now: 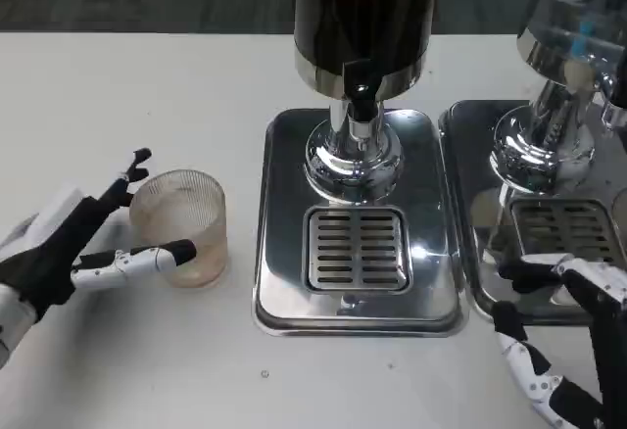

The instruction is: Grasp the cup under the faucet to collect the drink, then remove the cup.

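Ribbed clear glass cup stands on the white table, left of the shiny steel drip tray beneath the dark dispenser's faucet. Left hand brackets it, fingers spread. Right hand rests near right, fingers spread, holding nothing.

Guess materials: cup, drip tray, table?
Cup: clear ribbed glass or plastic, see-through with vertical ridges; can't tell which. Drip tray: polished metal, likely stainless, mirror reflections, slotted grate. Table: white matte surface, probably laminate.

Faucet overhangs drip tray; bare table leftward
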Robot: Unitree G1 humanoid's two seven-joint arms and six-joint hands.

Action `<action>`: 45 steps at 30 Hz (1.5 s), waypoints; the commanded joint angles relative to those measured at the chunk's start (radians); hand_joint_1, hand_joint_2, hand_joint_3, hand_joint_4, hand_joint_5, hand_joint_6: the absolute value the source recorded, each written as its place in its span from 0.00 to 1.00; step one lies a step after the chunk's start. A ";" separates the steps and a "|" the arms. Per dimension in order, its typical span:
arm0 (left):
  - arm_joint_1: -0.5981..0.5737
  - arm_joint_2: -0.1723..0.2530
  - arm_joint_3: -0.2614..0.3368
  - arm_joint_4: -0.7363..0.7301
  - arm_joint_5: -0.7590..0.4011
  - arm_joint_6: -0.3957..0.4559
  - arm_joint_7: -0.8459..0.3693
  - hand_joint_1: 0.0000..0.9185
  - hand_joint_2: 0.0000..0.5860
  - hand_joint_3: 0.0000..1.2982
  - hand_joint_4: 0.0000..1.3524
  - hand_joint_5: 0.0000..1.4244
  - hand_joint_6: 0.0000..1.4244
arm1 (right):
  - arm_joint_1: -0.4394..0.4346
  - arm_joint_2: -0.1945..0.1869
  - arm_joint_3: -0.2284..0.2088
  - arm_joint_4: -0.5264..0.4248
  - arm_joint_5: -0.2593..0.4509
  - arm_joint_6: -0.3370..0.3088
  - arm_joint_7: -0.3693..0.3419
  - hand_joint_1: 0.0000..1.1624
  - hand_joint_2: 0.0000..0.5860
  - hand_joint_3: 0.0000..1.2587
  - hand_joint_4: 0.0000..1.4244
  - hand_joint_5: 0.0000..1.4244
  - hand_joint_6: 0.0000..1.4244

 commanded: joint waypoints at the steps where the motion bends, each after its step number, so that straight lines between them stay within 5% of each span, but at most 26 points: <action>1: -0.024 0.000 -0.017 0.017 0.020 0.021 0.017 0.29 0.03 0.00 0.00 0.12 0.11 | 0.004 0.003 0.008 -0.013 -0.003 0.003 -0.018 0.44 0.66 0.47 0.42 0.37 0.36; 30: -0.049 -0.081 -0.091 0.053 0.055 0.029 0.100 0.34 0.09 0.05 0.07 0.19 0.17 | -0.002 -0.007 0.010 -0.003 0.014 0.004 -0.013 0.43 0.66 0.47 0.43 0.38 0.37; 45: -0.049 -0.116 -0.109 0.068 0.053 0.051 0.147 0.34 0.17 0.20 0.25 0.34 0.30 | 0.029 -0.001 0.004 -0.029 0.017 0.005 -0.014 0.43 0.66 0.48 0.44 0.39 0.38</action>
